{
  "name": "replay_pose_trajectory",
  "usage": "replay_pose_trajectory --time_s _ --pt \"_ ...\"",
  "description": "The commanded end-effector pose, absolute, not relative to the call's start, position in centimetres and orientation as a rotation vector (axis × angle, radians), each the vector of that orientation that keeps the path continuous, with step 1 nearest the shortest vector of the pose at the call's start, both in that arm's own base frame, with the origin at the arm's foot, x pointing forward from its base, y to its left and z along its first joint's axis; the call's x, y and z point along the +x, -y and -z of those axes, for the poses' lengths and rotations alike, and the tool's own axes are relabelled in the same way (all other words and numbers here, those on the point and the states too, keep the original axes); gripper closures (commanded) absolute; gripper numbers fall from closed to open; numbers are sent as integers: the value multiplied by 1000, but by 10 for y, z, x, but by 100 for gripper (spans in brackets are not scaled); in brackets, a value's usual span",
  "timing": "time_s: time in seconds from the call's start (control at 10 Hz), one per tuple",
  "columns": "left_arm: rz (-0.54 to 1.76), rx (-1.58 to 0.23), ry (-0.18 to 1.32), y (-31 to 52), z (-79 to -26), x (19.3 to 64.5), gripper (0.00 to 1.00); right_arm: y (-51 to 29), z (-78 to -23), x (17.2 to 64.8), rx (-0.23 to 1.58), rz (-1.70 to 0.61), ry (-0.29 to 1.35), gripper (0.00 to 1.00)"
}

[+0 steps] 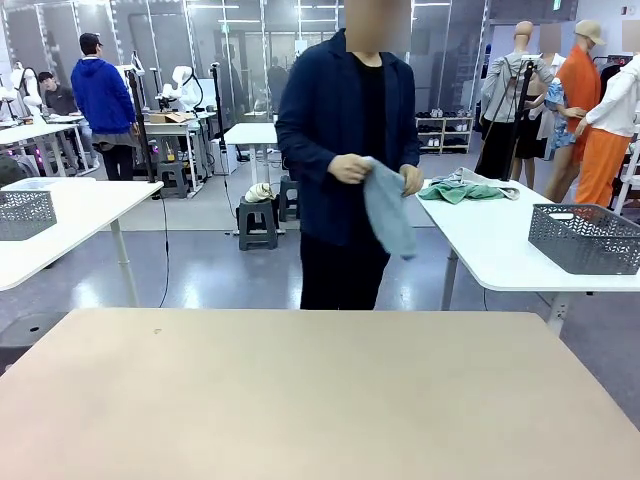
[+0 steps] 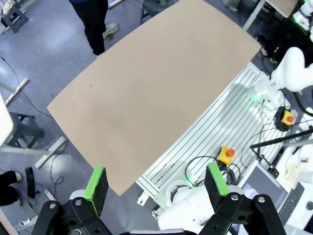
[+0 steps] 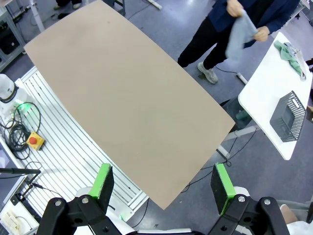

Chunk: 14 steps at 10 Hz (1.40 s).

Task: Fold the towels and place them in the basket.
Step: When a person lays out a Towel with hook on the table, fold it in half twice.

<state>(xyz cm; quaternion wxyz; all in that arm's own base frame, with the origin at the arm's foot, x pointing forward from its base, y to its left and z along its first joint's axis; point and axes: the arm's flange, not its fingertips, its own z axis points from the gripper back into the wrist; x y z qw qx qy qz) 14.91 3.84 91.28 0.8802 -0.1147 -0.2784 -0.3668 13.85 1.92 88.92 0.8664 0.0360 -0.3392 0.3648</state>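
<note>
Left gripper [image 2: 155, 177] & right gripper [image 3: 164, 180] hang w/ jaws apart over table [image 1: 320, 400], nothing folded yet: person [image 1: 340, 120] holds grey-blue towel [image 1: 388, 212], other towels [image 1: 460, 190] & basket [image 1: 585, 238] on side table [image 1: 495, 250].

I am holding both arms high with the wrists pointing downward, the left gripper [image 2: 156, 183] standing with its jaws spread wide and gripping nothing, green pads [image 2: 98, 188] at seven and five o'clock, and the right gripper [image 3: 163, 185] hanging equally wide and empty.
</note>
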Motion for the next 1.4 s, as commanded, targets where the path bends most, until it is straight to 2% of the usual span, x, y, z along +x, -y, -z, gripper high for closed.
replay_pose_trajectory --time_s 0.0,1.3 --pt "788 -241 580 -36 -912 150 0 -19 -889 138 82 -779 717 0" --pt "788 -241 580 -36 -912 150 0 -19 -889 138 82 -779 717 0"
